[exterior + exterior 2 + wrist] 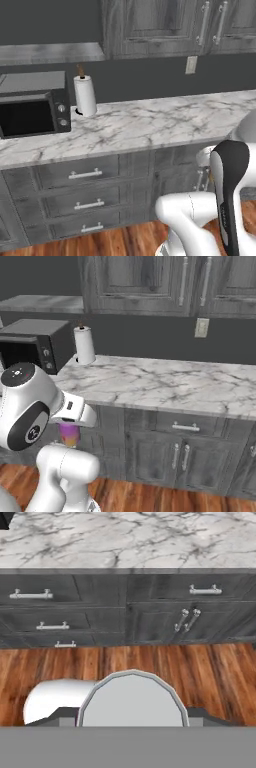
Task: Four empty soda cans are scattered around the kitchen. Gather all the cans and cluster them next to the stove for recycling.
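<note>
A purple-pink soda can (69, 435) hangs upright under my hand, low in front of the cabinet fronts and above the wood floor. My gripper (69, 428) is shut on it from above. In the hand view the can's round silver top (132, 699) sits between the two dark fingertips (59, 715), with the floor behind it. The stove is out of view.
A marble counter (150, 122) runs across with a black microwave (32, 110) at its left and a white paper-towel roll (85, 95) beside it. Below are grey drawers (85, 175) and cabinet doors (180, 456). Upper cabinets (150, 281) hang above.
</note>
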You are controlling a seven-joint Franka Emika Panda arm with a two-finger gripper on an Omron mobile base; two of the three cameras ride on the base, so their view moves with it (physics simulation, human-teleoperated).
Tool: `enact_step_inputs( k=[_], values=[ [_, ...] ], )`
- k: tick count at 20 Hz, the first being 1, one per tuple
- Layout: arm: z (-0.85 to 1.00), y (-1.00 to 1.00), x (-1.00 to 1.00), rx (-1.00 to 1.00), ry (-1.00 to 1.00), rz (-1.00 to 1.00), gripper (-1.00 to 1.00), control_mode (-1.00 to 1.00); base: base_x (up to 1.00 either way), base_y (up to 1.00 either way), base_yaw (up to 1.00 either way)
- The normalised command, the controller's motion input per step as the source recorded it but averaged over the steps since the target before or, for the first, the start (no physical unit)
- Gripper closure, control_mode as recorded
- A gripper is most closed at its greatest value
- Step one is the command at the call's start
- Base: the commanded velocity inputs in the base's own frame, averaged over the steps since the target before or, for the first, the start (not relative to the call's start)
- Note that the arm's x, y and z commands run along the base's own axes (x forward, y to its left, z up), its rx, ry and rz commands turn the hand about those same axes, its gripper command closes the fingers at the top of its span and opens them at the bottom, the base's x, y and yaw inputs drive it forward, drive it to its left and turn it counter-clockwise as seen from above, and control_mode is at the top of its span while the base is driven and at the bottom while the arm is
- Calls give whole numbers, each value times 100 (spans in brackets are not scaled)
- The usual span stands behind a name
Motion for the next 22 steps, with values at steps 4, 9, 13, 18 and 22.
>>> enact_step_inputs(
  k=[4,9,13,18,22],
  values=[
    [0,0,0,0,0,0,100,100,-4,100,9],
    [0,0,0,0,0,0,100,100,0,100,5],
    [0,0,0,0,0,0,100,100,0,100,4],
    [0,0,0,0,0,0,100,100,21,100,0],
    [0,0,0,0,0,0,100,100,35,100,0]
  ],
)
